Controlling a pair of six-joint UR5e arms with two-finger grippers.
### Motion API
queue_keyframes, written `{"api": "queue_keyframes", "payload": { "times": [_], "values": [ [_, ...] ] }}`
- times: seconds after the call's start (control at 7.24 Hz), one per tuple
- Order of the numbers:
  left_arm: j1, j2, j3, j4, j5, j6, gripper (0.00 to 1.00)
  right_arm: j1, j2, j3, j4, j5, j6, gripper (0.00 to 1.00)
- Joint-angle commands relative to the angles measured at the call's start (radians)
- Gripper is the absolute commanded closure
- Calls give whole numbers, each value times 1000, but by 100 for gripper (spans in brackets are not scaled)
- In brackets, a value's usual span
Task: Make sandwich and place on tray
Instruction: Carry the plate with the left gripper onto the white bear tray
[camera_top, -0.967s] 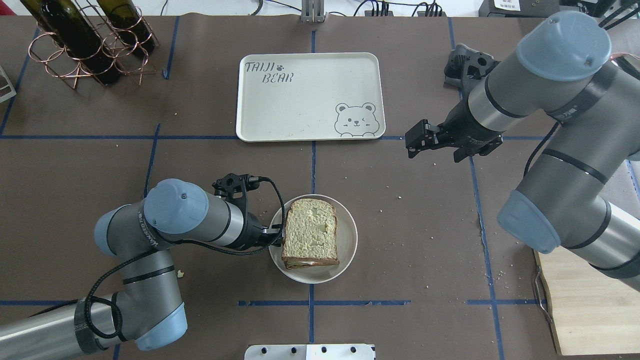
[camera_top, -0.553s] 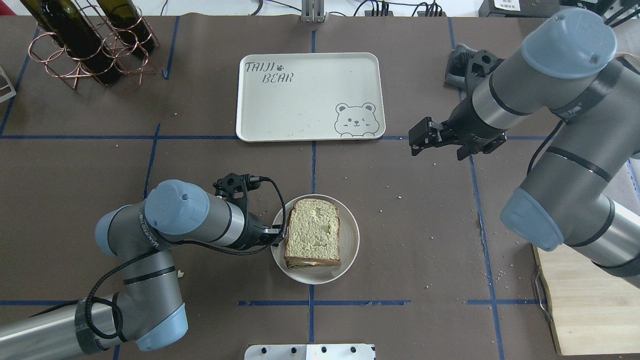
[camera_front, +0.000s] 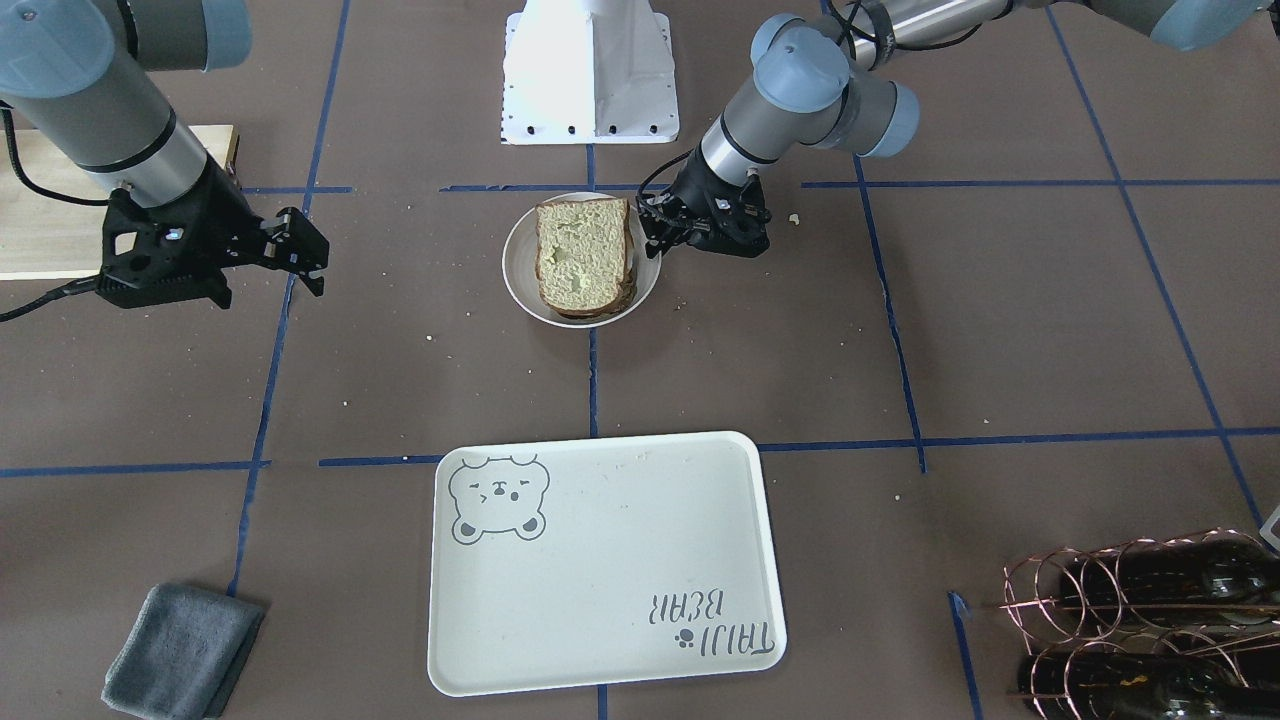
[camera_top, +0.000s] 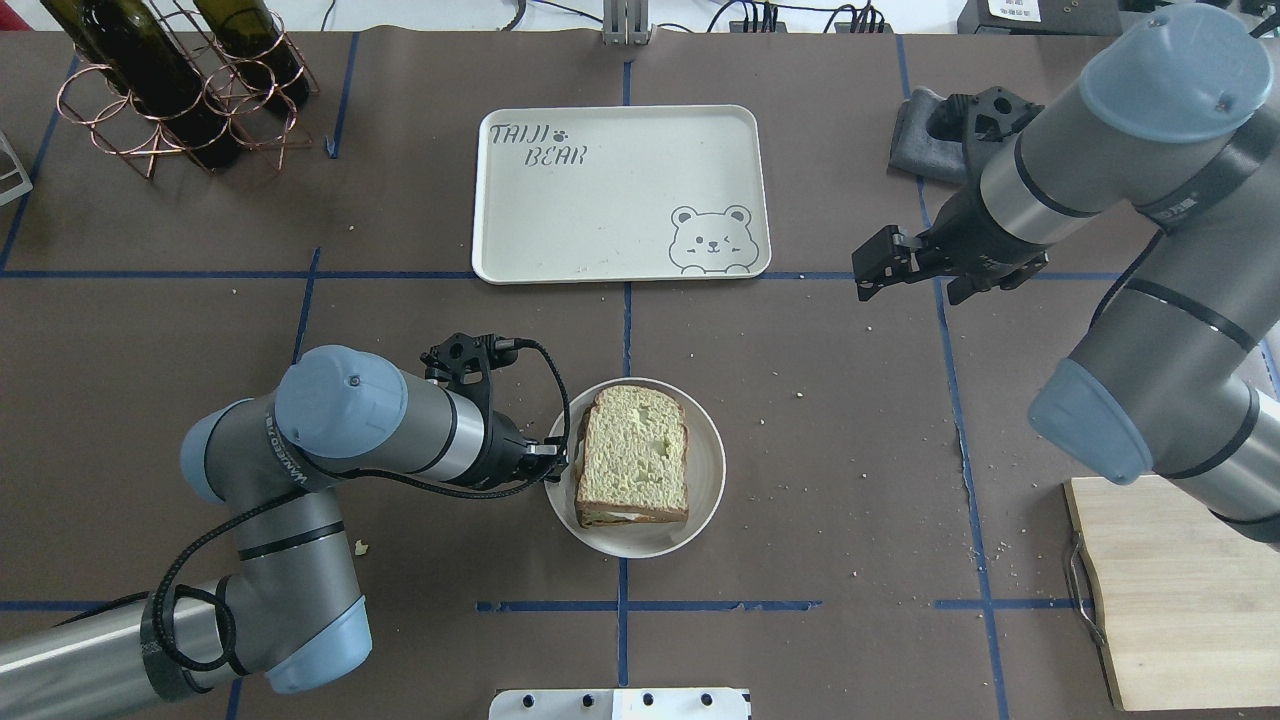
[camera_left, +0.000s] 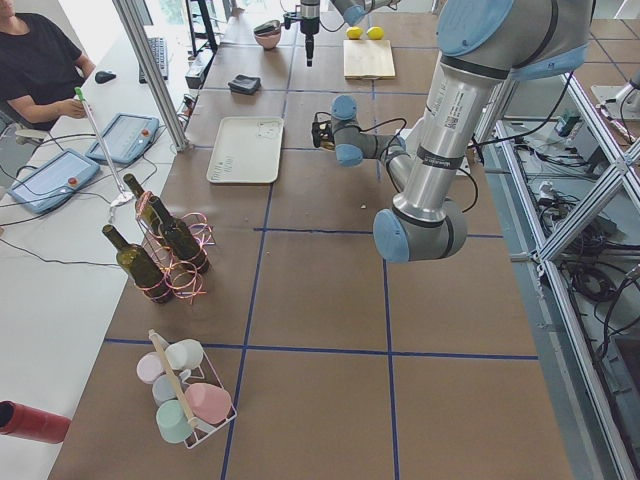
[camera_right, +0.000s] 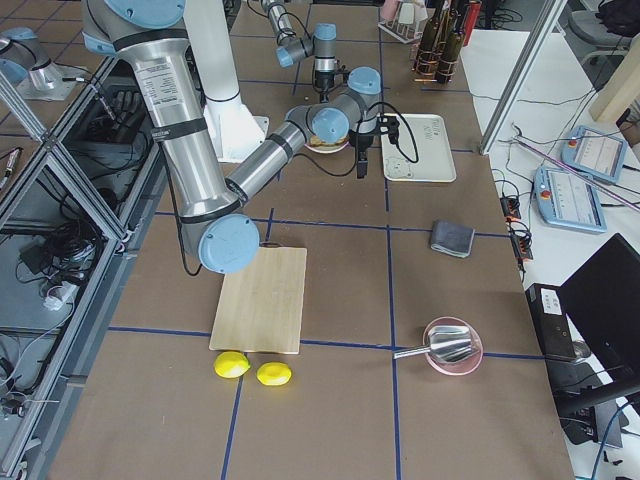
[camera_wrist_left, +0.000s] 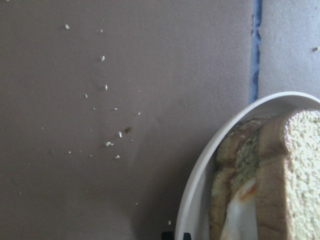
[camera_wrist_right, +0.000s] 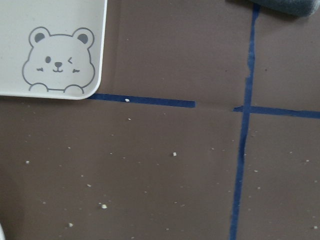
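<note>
Brown paper crossed with blue tape covers the surface (camera_top: 800, 450), and the sandwich (camera_top: 633, 455) sits finished on a small white plate (camera_top: 705, 495) near the robot's side, with the egg (camera_wrist_left: 240, 215) showing between the two slices in the left wrist view. The tray (camera_top: 620, 200) lies bare and well apart, farther across the surface. The left hand (camera_top: 556, 462) is low at the plate's left rim, its tips nearly closed and apparently pinching that rim. The right hand (camera_top: 872, 270) hangs off to the tray's right, parted and holding nothing. Building looks done, so the step in hand is likely delivery, plate and all. The next move calls for taking the plate forward to the tray, keeping it level so the top slice does not slide. It should then be set down inside the tray's rim before the hand lets go.
</note>
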Motion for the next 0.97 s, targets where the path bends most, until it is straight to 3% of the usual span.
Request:
{"api": "queue_keyframes", "payload": {
  "times": [0.0, 0.28, 0.41, 0.69, 0.83],
  "values": [
    [-83, -40, 7, 10, -85, -135, 100, 119, -12, -45, -135, -4, -311, 0],
    [-151, -130, 45, 14, -85, -291, 100, 195, -22, -109, -140, -1, -436, 0],
    [-169, -214, 163, 11, -79, -372, 100, 259, -64, -119, -137, 9, -533, 0],
    [-226, -304, 329, 5, -58, -426, 100, 420, -142, -175, -133, 124, -748, 0],
    [-231, -345, 413, -1, 25, -451, 100, 484, -173, -178, -137, 131, -833, 0]
  ]
}}
